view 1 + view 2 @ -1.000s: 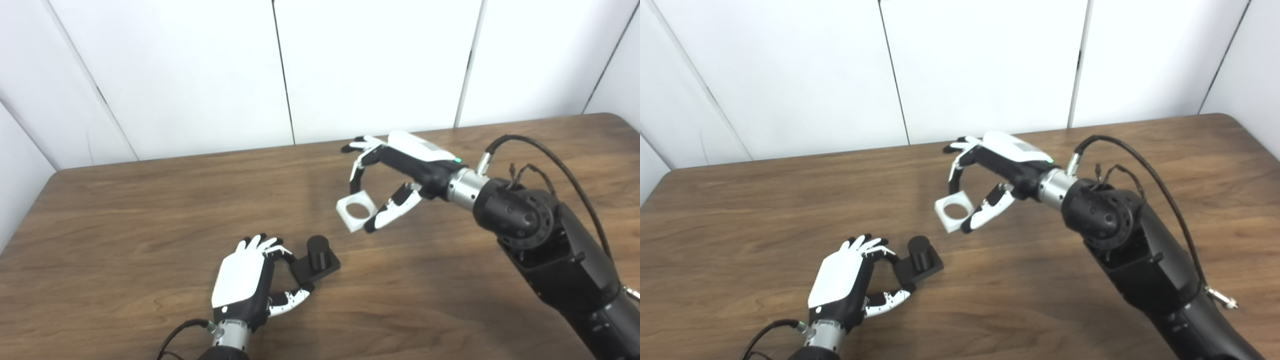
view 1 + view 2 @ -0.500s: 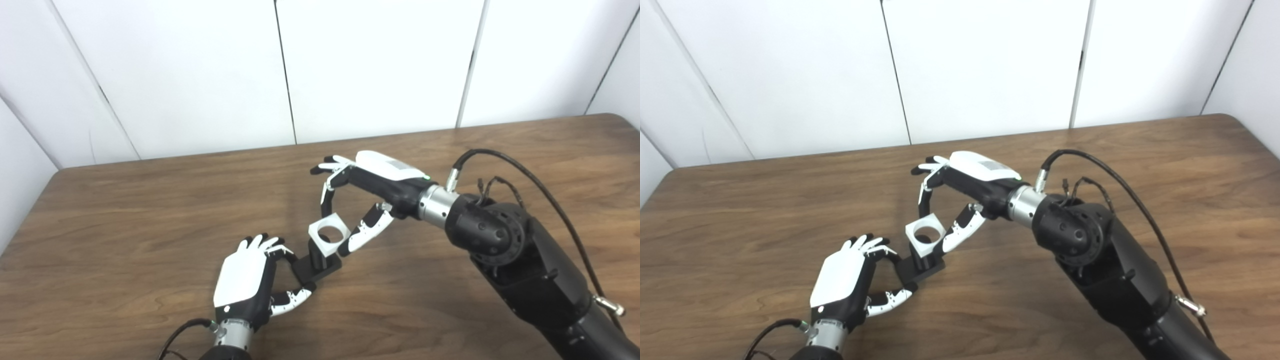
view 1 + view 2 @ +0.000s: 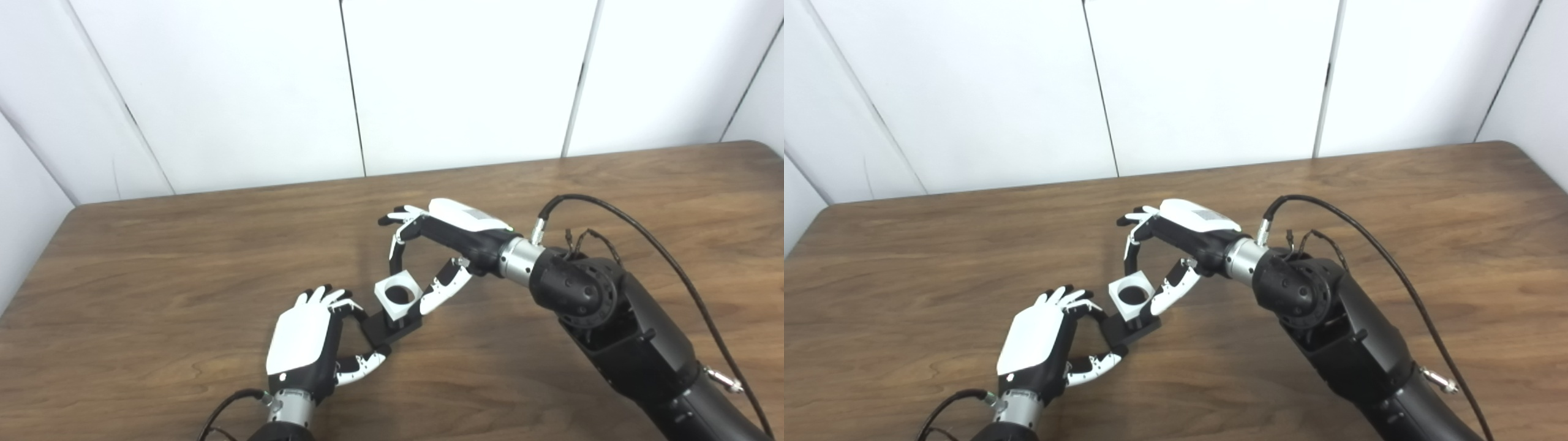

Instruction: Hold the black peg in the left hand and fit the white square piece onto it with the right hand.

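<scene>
Toward the near edge of the desk [image 3: 153, 257], left of its middle, the left hand [image 3: 306, 343] shows a glossy white back shell and black-and-white fingers. Its fingers and thumb are clamped on the flat, matte black base plate of the black peg [image 3: 392, 326], which lies low over the wood-grain surface; whether the plate touches the wood cannot be told.

Just right of it, the white square piece [image 3: 399, 297] sits over the upright peg. It is a blocky, smooth plastic square with a round hole through its centre, and the hole looks dark inside. It has not gone all the way down the peg.

The right hand [image 3: 429, 260] pinches that square, a dark finger on its far side and a black-tipped white thumb on its near right side. Behind it run a metal wrist ring, a bulky black arm and a looping black cable [image 3: 643, 233], toward the desk's right edge.
</scene>
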Controlling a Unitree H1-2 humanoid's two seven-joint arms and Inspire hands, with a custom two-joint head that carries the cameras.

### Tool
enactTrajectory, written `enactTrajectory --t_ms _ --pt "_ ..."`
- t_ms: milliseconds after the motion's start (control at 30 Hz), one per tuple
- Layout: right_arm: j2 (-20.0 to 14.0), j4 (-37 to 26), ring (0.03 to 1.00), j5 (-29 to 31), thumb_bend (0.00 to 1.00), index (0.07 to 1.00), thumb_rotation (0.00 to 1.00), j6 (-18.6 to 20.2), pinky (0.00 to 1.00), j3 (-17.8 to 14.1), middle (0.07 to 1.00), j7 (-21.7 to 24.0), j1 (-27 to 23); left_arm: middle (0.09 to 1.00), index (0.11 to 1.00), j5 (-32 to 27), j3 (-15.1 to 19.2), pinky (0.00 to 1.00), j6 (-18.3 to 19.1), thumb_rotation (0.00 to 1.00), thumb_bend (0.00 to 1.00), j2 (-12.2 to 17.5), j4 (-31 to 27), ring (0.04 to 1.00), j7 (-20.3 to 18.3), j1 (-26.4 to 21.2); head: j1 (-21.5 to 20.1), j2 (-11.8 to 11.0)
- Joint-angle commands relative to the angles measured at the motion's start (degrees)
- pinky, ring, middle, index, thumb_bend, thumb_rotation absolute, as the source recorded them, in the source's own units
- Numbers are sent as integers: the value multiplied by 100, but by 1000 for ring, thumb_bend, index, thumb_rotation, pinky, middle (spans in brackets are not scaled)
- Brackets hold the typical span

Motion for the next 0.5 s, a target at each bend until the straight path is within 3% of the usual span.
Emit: enactTrajectory --t_ms 0,467 --pt "55 40 996 33 526 489 143 -266 920 -76 931 -215 -165 859 586 86 -92 960 -36 397 496 -41 42 940 40 -94 -8 5" --pt "36 418 995 -86 526 489 144 -498 906 22 934 -337 -118 857 581 69 -112 956 -25 385 501 -121 20 940 27 -92 -21 17"
